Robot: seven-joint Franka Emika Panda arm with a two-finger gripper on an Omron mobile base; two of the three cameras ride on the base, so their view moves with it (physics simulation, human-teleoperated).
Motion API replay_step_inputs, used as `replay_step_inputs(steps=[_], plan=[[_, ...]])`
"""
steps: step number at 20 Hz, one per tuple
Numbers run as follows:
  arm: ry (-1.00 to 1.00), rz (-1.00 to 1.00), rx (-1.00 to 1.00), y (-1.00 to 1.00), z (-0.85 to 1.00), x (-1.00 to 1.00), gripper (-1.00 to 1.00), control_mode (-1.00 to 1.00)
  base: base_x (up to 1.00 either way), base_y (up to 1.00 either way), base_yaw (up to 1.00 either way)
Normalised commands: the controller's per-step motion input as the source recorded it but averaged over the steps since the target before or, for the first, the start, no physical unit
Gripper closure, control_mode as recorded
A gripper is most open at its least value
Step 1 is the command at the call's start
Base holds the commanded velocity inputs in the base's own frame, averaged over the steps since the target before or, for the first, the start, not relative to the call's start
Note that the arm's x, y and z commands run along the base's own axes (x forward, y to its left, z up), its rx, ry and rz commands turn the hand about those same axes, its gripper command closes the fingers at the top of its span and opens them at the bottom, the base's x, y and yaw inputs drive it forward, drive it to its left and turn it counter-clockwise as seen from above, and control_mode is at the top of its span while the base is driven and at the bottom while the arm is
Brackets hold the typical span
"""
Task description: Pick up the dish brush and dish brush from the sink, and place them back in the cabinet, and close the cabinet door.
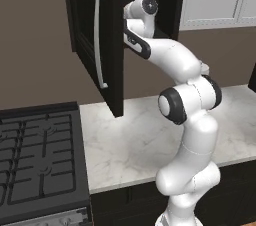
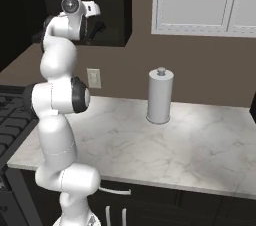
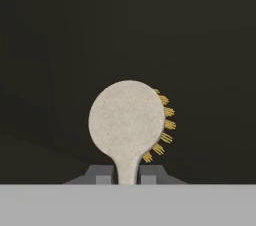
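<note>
One pale cream, round-headed dish brush (image 3: 127, 125), yellow bristles half hidden behind it, handle pinched by the end effector (image 3: 126, 174) inside the dark black wall cabinet (image 1: 167, 0).

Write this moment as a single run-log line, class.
phase: placing | gripper: shut on cream-headed dish brush | location: inside black cabinet | cabinet door: open | next: release, probably

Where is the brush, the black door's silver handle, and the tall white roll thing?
dish brush (image 3: 127, 120): hand view, round cream head.
silver bar handle (image 1: 98, 40): left base view, middle of bar.
white cylinder (image 2: 160, 96): right base view, its side.
</note>
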Motion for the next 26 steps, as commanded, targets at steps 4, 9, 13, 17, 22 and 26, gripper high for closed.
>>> replay_step_inputs(steps=[4,9,13,17,22,26], plan=[[0.00,0.00,0.00,0.06,-0.04,0.12,1.00,-1.00,0.00,0.00,0.00],[0.00,0.00,0.00,0.03,-0.03,0.05,1.00,-1.00,0.00,0.00,0.00],[0.00,0.00,0.00,0.07,-0.08,0.17,1.00,-1.00,0.00,0.00,0.00],[0.00,0.00,0.00,0.08,-0.12,0.23,1.00,-1.00,0.00,0.00,0.00],[0.00,0.00,0.00,0.09,-0.06,0.13,1.00,-1.00,0.00,0.00,0.00],[0.00,0.00,0.00,0.06,-0.03,0.14,1.00,-1.00,0.00,0.00,0.00]])
